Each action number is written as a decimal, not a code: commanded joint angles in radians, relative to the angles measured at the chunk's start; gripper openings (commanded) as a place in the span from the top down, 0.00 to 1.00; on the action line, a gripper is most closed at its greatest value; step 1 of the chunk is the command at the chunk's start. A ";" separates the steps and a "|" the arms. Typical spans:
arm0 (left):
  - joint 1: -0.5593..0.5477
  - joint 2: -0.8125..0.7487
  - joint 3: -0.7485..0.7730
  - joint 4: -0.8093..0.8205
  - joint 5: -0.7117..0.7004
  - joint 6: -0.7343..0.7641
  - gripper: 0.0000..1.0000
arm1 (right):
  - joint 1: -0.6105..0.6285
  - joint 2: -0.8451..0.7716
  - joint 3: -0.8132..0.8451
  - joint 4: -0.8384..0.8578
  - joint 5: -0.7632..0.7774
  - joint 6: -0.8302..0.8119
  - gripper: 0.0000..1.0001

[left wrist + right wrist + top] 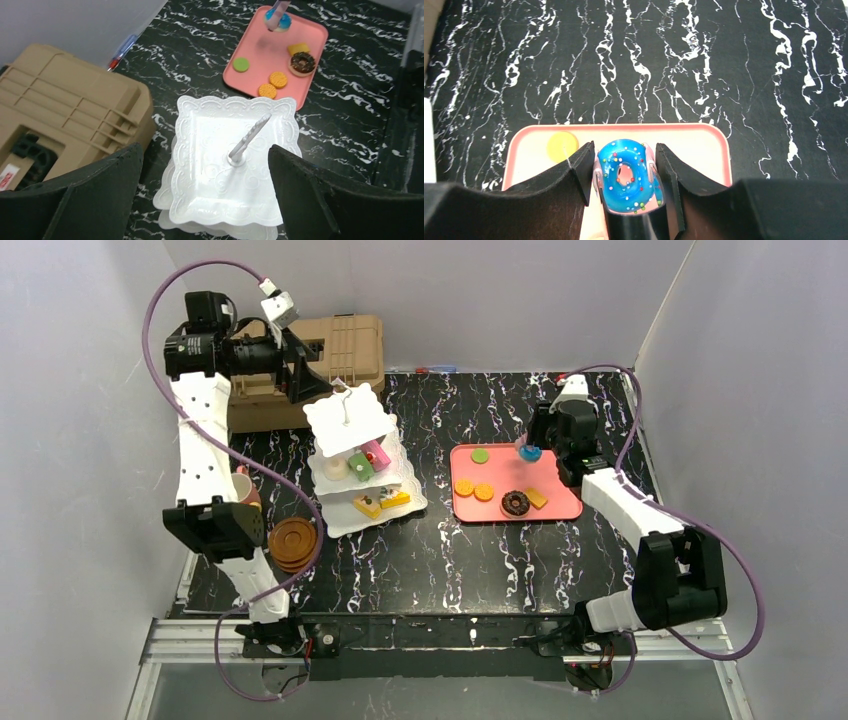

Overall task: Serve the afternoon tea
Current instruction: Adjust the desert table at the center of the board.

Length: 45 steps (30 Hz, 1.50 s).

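Right fingers [574,175] are grasping the blue doughnut [626,175] on edge, one finger pressing each side, over the far end of the pink-red tray [500,468]. Left fingers [100,195] are standing spread wide, released, hovering above the white three-tier stand [345,418], its wire loop [250,137] showing between them. Stand is sitting on the tabletop [450,560] just beside the tan case [345,345]. Pastries [362,465] are lying on its lower tiers. Brown saucers [293,543] are sitting stacked near the left arm.
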 commanded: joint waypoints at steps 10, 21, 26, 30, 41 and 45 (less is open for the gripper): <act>-0.066 0.008 -0.060 -0.073 0.224 0.016 0.33 | 0.021 -0.091 0.083 -0.011 -0.083 0.035 0.67; -0.089 -0.042 -0.140 -0.004 0.192 0.005 0.94 | 0.025 -0.108 0.098 -0.017 -0.107 0.048 0.69; -0.113 -0.164 -0.324 0.309 0.144 -0.196 1.00 | 0.030 -0.114 0.096 -0.020 -0.115 0.053 0.70; -0.171 -0.314 -0.541 0.616 0.058 -0.345 1.00 | 0.035 -0.120 0.093 -0.019 -0.118 0.057 0.71; -0.282 -0.464 -0.692 0.893 -0.272 -0.532 1.00 | 0.053 -0.125 0.100 -0.026 -0.133 0.065 0.71; -0.320 -0.529 -0.768 0.934 -0.391 -0.524 1.00 | 0.057 -0.122 0.104 -0.025 -0.145 0.075 0.72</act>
